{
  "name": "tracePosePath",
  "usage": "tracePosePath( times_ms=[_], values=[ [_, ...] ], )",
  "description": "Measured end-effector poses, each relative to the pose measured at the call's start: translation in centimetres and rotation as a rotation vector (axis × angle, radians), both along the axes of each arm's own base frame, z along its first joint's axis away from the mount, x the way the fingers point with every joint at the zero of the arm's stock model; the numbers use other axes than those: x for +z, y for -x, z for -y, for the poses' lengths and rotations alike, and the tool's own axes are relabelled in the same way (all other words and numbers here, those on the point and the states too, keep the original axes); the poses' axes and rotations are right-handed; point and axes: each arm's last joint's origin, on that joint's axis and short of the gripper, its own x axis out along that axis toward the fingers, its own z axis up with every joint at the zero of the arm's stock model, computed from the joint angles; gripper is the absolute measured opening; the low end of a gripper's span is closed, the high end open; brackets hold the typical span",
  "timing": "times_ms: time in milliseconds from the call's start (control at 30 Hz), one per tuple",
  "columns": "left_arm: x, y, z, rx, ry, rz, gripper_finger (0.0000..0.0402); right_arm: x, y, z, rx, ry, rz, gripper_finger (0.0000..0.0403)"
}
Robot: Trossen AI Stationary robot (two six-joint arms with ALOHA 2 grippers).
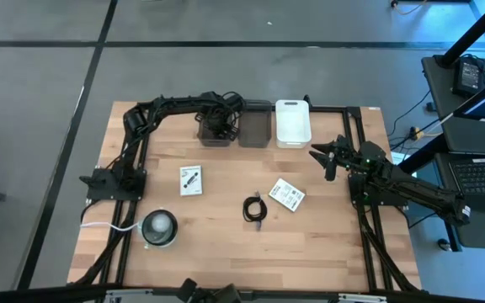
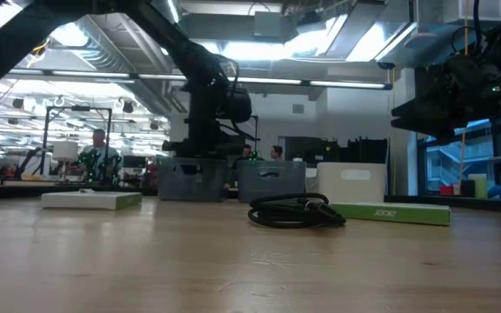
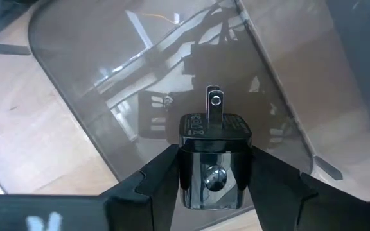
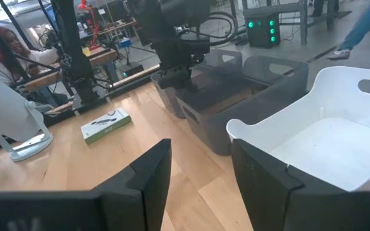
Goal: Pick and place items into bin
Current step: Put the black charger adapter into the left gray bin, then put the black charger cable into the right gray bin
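Block (image 3: 214, 168), small and black with a metal prong, sits clamped between the left gripper's (image 3: 214, 183) fingers (image 3: 153, 183), held over the clear dark-grey bin (image 1: 214, 128) at the far edge of the worktop (image 1: 226, 252). A second grey bin (image 1: 255, 128) stands just beside it, and a white bin (image 1: 293, 122) next to that.

On the worktop nearer the front lie one packet (image 1: 191, 180) to the left, the coiled cable (image 1: 254, 209) in the middle, and another packet (image 1: 287, 194) just to the cable's right, tilted. A white drum-shaped lamp with a white cord (image 1: 108, 225) rests near the front left corner.

The right gripper (image 1: 331, 160) hovers above the worktop just right of the white bin, its fingers (image 4: 149, 179) apart and holding nothing.

People show in the room beyond the worktop in the low view.
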Motion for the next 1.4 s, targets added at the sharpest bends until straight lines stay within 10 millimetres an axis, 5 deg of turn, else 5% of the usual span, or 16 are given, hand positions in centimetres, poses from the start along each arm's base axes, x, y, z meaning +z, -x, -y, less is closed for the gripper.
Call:
tracePosePath(
  times_ms=[367, 700, 900, 1067, 1233, 1400],
  values=[
    [0.3, 0.2, -0.1, -0.052, -0.004, -0.018, 0.0189, 0.0, 0.0, 0.0, 0.0, 0.001, 0.0, 0.017],
    [8.4, 0.8, 1.0, -0.033, -0.222, 0.119, 0.0187, 0.0, 0.0, 0.0, 0.0, 0.0, 0.0, 0.017],
    [13.8, 1.3, 5.2, -0.138, -0.274, 0.271, 0.0187, 0.0, 0.0, 0.0, 0.0, 0.001, 0.0, 0.017],
    [16.8, 0.9, 10.7, -0.359, -0.221, 0.419, 0.0187, 0.0, 0.0, 0.0, 0.0, 0.003, -0.001, 0.017],
    [18.0, -0.2, 16.8, -0.628, -0.166, 0.516, 0.0187, 0.0, 0.0, 0.0, 0.0, 0.004, -0.001, 0.017],
    [17.1, -1.7, 21.8, -0.75, -0.183, 0.511, 0.0187, 0.0, 0.0, 0.0, 0.0, 0.004, -0.001, 0.017]
  ],
)
